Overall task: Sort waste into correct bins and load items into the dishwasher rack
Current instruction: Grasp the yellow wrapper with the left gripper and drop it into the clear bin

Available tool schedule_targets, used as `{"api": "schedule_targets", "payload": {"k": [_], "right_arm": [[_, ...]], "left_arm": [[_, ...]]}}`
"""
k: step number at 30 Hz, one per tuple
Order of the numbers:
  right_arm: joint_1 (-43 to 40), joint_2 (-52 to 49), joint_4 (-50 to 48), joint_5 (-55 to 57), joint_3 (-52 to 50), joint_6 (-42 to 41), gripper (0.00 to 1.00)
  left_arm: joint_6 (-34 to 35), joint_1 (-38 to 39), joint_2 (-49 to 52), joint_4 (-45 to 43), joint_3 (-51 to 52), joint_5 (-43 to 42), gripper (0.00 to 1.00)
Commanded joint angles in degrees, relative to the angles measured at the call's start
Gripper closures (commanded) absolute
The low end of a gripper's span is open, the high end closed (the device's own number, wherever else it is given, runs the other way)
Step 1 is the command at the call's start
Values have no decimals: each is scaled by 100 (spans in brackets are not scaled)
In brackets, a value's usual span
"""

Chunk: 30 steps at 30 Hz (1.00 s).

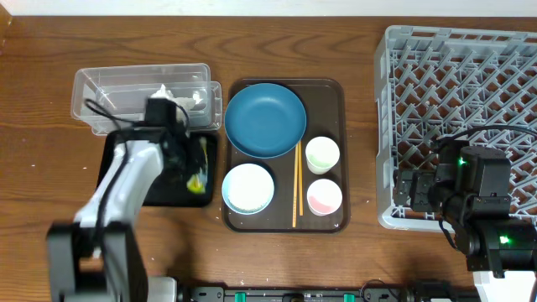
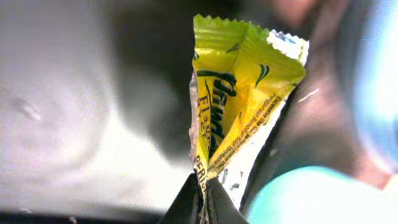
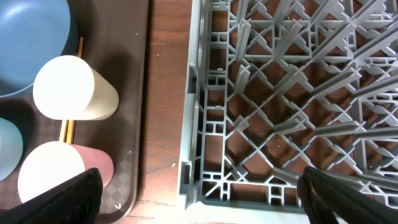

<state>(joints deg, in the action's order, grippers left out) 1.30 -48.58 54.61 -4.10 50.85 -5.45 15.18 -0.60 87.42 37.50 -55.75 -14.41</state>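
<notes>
Dishwasher rack [image 1: 457, 117]: right of table, nothing loaded. Right gripper [image 3: 202, 196] hovers over its near-left corner, jaws wide, empty. Judged standby beside cups.
Brown serving tray [image 1: 336, 92]: centre, carries plate [image 1: 265, 120], bowl [image 1: 247, 188], pale cup [image 1: 322, 154], pink cup [image 1: 325, 197], chopsticks [image 1: 296, 186].
Clear tub [image 1: 92, 84]: far left; black tray [image 1: 159, 197] just in front.
Left gripper [image 2: 204, 196]: pinched onto corner of snack wrapper [image 2: 239, 93]. Wrapper hangs over black tray's right side, presumably for release there.

left arm [image 1: 126, 180] white with black joints and cables, right arm [image 1: 485, 178] black with green lights.
</notes>
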Motion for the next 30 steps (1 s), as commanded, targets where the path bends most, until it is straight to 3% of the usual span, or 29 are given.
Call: {"api": "schedule_targets", "payload": {"k": [1,6,13,14,16,22,28,30], "right_arm": [[-31,31,0,0,111,-28,1],[-31,31,2,0,111,-31,1],[-31,31,4,0,111,-33,1],[-31,31,4,0,111,-33,1],[-31,31,4,0,111,-33,1],[-31,31,7,0,111,-31,1],[-31,31,7,0,111,-31,1],[-31,31,9,0,111,-31,1]], "left_arm": [[-11,-42,-667,-481,-267,514,94],[-13,-42,-929,-1941,-267,916,94],[-9,-52,-177,-3550,-267,1071,86],[-9,-52,2,-3722,-267,1091,83],[-11,-52,225,-3917,-267,1106,66],[-13,-72,426,-4009,-267,1099,45],[-52,-72,-170,-3388,-267,1099,42],[-48,-59,-450,-2789,-267,1001,42]]}}
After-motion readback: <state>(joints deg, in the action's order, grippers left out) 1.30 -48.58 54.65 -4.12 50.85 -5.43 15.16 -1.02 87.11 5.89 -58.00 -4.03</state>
